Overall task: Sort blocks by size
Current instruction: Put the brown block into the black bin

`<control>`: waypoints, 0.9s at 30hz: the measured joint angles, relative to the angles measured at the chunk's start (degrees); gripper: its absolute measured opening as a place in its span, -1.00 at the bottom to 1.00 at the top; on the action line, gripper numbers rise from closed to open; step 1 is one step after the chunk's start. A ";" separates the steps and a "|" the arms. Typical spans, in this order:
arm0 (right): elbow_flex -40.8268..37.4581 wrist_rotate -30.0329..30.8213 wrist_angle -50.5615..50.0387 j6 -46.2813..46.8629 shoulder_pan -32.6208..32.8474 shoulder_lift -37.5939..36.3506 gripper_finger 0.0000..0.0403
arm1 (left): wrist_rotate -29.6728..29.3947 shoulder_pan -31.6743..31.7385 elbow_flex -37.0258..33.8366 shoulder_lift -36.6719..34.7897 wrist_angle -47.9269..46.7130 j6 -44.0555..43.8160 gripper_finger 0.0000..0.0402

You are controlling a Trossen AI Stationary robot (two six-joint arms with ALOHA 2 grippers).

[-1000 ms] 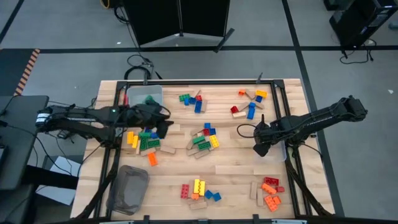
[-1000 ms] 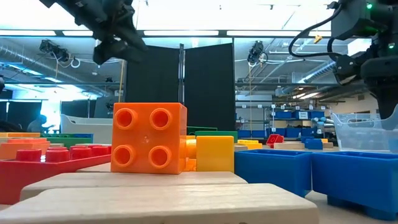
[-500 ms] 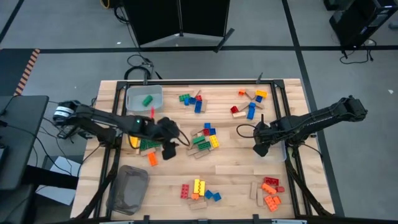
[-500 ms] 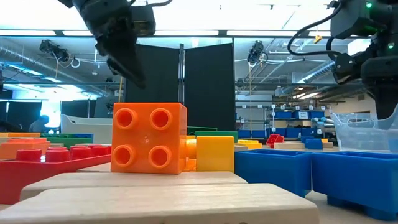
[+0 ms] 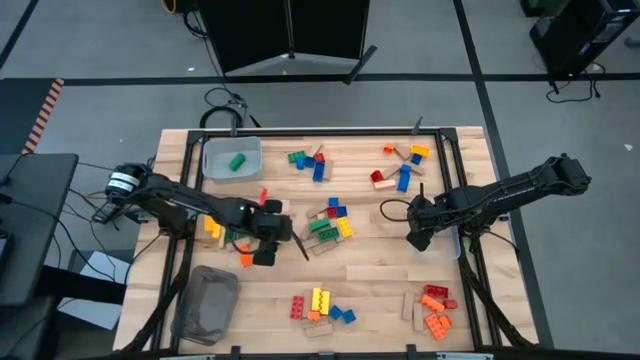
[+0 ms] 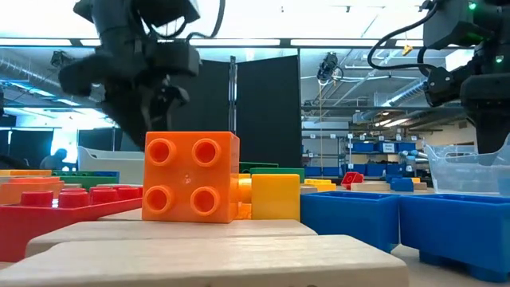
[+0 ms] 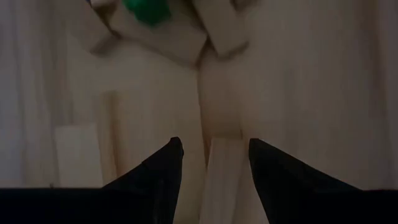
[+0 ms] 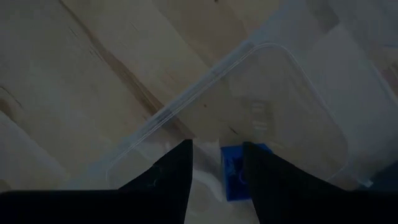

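- Blocks lie in loose heaps across the table (image 5: 380, 285): a green-and-yellow heap (image 5: 228, 226) by the left arm, a mixed heap (image 5: 330, 225) at the middle, others along the far and near edges. One green block (image 5: 237, 160) already sits in the clear bin (image 5: 215, 150) at the far left.
- Left gripper (image 5: 268, 243) hangs low over the boards between the left heap and the middle one. Its fingers (image 7: 163, 169) stand apart with a tan wooden piece (image 7: 222, 171) between them — whether they pinch it or merely straddle it, I cannot tell.
- Right gripper (image 5: 418, 240) waits at the table's right side over a clear container (image 8: 292, 134); its jaws are part open and empty, with a small blue block (image 8: 237, 180) in the container below.
- Step in hand, as I judge it: the left arm is picking its next piece, the right is about to drop its block.
- Next — the left jaws need to settle squarely on the wooden piece and close firmly; the right needs only to wait over the container.
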 joint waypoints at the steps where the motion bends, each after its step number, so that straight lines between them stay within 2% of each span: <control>1: 0.00 0.00 0.04 0.00 0.00 0.00 -0.24 | -0.01 0.01 0.00 0.56 -0.66 0.01 -0.04; 19: 0.00 0.39 3.01 0.25 0.00 0.02 -0.24 | 0.32 0.29 0.15 6.84 -4.11 4.56 -0.04; 27: 0.00 0.39 3.22 0.46 0.00 0.02 -0.24 | 1.07 0.31 0.24 10.50 -4.53 3.93 -0.04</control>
